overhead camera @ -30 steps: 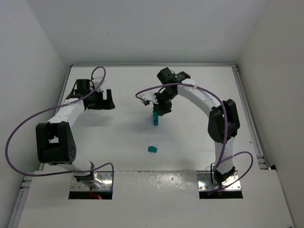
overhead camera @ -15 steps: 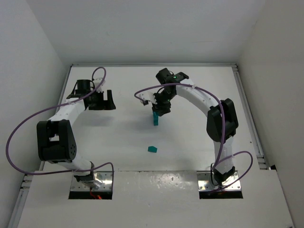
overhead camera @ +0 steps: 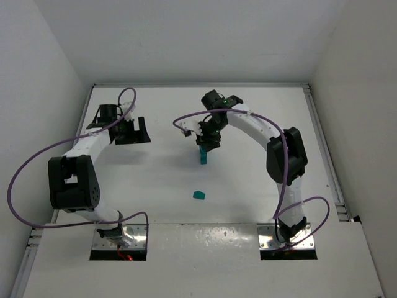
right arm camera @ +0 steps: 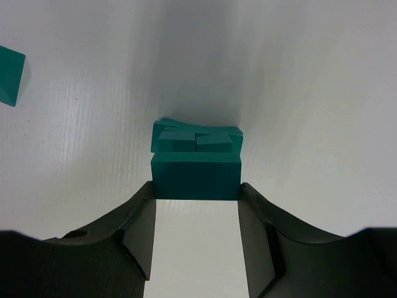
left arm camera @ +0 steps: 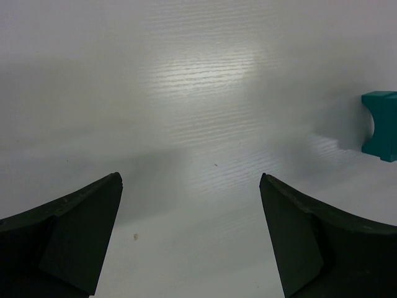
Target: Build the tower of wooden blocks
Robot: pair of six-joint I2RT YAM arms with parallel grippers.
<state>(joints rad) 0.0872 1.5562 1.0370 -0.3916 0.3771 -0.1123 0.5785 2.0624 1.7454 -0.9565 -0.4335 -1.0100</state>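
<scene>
**Ana:** Teal block, who has it?
**Ben:** The right gripper pinches it between both fingers, right over the tower in the middle of the table.
**Ana:** Does it touch the tower?
**Ben:** I cannot tell.
**Ana:** And the left gripper?
**Ben:** Its fingers are spread wide, nothing in them, far off to the left. One lone block sits nearer the arm bases.
</scene>
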